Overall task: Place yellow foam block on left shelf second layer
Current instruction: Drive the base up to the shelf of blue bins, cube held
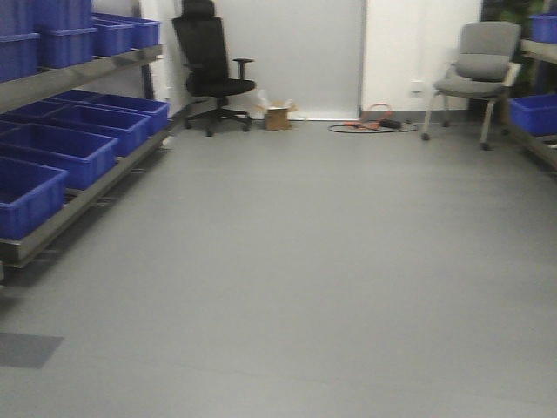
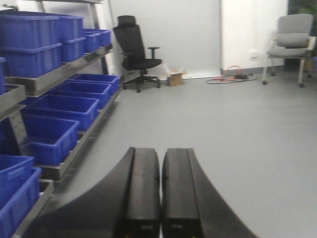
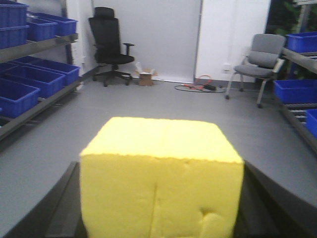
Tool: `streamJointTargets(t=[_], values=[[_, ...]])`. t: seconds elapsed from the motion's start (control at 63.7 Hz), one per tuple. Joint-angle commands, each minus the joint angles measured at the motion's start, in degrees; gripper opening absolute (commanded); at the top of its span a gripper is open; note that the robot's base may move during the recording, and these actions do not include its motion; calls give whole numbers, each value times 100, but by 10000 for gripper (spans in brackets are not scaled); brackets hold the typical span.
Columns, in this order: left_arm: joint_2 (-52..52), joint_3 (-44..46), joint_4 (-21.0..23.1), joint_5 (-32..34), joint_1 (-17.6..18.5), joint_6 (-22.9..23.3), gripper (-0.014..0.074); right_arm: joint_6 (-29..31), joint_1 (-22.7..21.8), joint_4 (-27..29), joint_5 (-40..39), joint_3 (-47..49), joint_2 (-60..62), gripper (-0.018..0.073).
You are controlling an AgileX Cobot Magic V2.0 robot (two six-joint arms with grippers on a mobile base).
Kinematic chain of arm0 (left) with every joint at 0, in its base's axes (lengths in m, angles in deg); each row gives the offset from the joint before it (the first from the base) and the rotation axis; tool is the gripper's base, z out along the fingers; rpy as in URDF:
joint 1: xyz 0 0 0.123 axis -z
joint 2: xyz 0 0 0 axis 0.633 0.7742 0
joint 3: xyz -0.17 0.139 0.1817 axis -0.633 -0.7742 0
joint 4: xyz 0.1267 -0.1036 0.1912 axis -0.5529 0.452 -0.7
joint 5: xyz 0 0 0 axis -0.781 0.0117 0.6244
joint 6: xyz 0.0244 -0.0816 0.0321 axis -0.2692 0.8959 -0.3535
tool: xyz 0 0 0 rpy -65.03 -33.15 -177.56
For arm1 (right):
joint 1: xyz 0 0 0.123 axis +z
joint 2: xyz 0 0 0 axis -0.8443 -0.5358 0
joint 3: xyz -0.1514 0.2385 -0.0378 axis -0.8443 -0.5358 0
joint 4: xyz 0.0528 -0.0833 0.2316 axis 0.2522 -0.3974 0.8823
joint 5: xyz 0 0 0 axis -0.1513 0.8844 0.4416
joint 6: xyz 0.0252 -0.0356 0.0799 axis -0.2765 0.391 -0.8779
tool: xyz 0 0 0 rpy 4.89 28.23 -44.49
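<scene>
The yellow block point(image 3: 161, 163) is held tight between the jaws of the right gripper point(image 3: 162, 208), up over the grey floor point(image 3: 148, 99). The jaws of the left gripper point(image 2: 161, 153) are closed together, with nothing between them. Blue bins point(image 1: 61, 148) are seen on the left shelf point(image 1: 87, 66), well apart from the block.

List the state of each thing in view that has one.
yellow foam block: held in the right gripper, not yet shelved.
right gripper: shut on the block.
left gripper: shut, empty.
blue bins: open-topped; nearer ones look empty.
black chair: upright, unoccupied.
grey chair: upright, unoccupied.
cardboard box: flaps open.
</scene>
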Motion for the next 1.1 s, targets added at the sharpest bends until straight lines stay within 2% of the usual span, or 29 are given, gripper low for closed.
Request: streamJointTargets(t=[0.0, 1.083], values=[[-93, -160, 29, 473, 25, 22, 124, 42, -20, -46, -523, 148, -68, 501], [-93, -160, 29, 473, 25, 22, 124, 42, -20, -46, -523, 148, -68, 501]])
